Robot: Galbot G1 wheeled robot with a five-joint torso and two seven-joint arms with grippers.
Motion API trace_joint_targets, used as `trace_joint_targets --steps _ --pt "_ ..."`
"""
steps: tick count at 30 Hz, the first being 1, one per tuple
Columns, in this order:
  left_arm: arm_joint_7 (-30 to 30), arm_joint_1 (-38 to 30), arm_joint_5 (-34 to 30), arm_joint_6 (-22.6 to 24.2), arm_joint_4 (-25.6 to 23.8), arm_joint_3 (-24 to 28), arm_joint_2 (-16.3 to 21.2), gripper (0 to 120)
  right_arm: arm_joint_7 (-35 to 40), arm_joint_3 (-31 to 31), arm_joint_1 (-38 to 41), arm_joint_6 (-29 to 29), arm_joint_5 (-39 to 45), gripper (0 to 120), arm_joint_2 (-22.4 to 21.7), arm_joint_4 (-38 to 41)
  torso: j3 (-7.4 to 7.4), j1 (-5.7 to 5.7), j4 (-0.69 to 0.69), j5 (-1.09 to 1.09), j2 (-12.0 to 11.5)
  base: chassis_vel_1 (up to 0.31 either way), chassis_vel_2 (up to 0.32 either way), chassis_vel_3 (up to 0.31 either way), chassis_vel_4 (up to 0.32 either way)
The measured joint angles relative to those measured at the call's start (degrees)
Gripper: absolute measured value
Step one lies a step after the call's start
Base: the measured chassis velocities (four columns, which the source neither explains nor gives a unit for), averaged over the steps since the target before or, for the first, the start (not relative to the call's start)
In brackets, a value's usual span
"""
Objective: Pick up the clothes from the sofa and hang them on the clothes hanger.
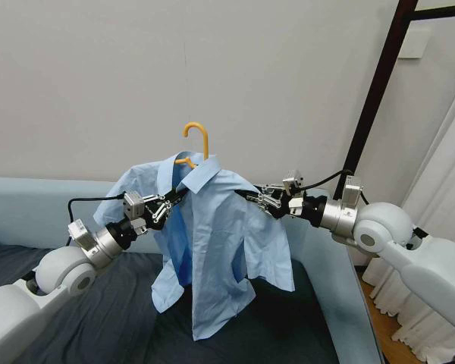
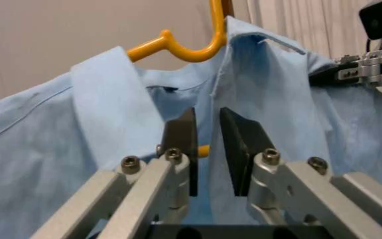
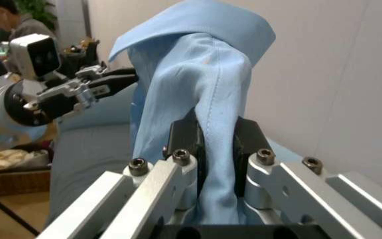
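Soft, light shirt (image 1: 212,243) hangs on a yellow hanger (image 1: 204,140) above the sofa (image 1: 30,199); left tool (image 1: 164,206) at nine o'clock, right tool (image 1: 261,199) at three, only the right pinches shoulder cloth.

**Reaching in from both sides**

Extends both arms up and inward from the lower corners of the head view, wrists straight. Pinches the shirt (image 1: 212,250) with the right gripper (image 1: 256,197) (image 3: 214,130), pads (image 3: 185,137) drawn narrow on fabric. Points the grippers toward each other, near but apart
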Motion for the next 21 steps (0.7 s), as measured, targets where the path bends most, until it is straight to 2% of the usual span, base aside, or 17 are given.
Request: trace_joint_targets --steps 3,4,5,6,8,9,13,14,17,19,21 --pt "-2.5 2.9 0.7 -1.3 -0.1 -1.6 -0.8 35 3.5 1.9 -0.2 -1.7 3.4 8 -1.8 1.5 0.0 0.0 0.0 0.02 0.0 0.0 0.0 0.0 0.0" --pt "-2.5 2.9 0.7 -1.3 -0.1 -1.6 -0.8 35 3.5 1.9 -0.2 -1.7 3.4 8 -1.8 1.5 0.0 0.0 0.0 0.02 0.0 0.0 0.0 0.0 0.0" --pt "-3.1 3.7 1.1 -1.6 -0.1 -1.9 -1.1 40 5.0 2.7 -0.3 -2.5 4.9 8 -2.8 2.6 0.0 0.0 0.02 0.0 0.0 0.0 0.0 0.0 0.0" --pt "-4.2 4.4 2.0 -1.9 0.2 -2.2 -1.9 45 6.5 4.1 -0.9 -3.6 6.8 8 -4.8 4.2 0.0 0.0 0.04 0.0 0.0 0.0 0.0 0.0 0.0" --pt "-5.7 5.3 3.5 -2.1 0.6 -2.3 -3.3 53 8.1 6.7 -2.0 -5.7 9.5 8 -8.4 6.4 0.0 0.0 0.0 0.0 0.0 0.0 0.0 0.0 0.0" --pt "-5.7 5.3 3.5 -2.1 0.6 -2.3 -3.3 53 8.1 6.7 -2.0 -5.7 9.5 8 -8.4 6.4 0.0 0.0 0.0 0.0 0.0 0.0 0.0 0.0 0.0" --pt "-6.9 6.4 5.4 -2.7 1.2 -2.3 -5.9 70 12.7 11.9 -4.5 -9.9 13.1 8 -16.2 10.0 0.0 0.0 -0.02 0.02 0.0 0.0 0.0 0.0 0.0" --pt "-6.9 6.4 5.4 -2.7 1.2 -2.3 -5.9 70 12.7 11.9 -4.5 -9.9 13.1 8 -16.2 10.0 0.0 0.0 -0.02 0.02 0.0 0.0 0.0 0.0 0.0" --pt "-6.5 7.2 6.8 -3.3 1.1 -1.6 -9.2 86 21.3 16.8 -6.2 -13.4 17.7 8 -23.6 13.5 -0.01 -0.01 -0.03 0.01 0.0 0.0 0.0 0.0 0.0" --pt "-5.8 7.5 7.6 -3.8 1.2 -1.2 -10.8 94 25.5 18.4 -6.2 -14.1 20.5 8 -26.7 15.1 -0.01 -0.01 0.0 0.01 0.0 0.0 0.0 0.0 0.0" --pt "-5.6 7.7 8.0 -3.9 1.3 -1.1 -11.4 97 26.8 18.9 -6.2 -14.2 21.5 8 -27.8 15.8 -0.01 0.0 0.0 0.01 0.0 0.0 0.0 0.0 0.0"
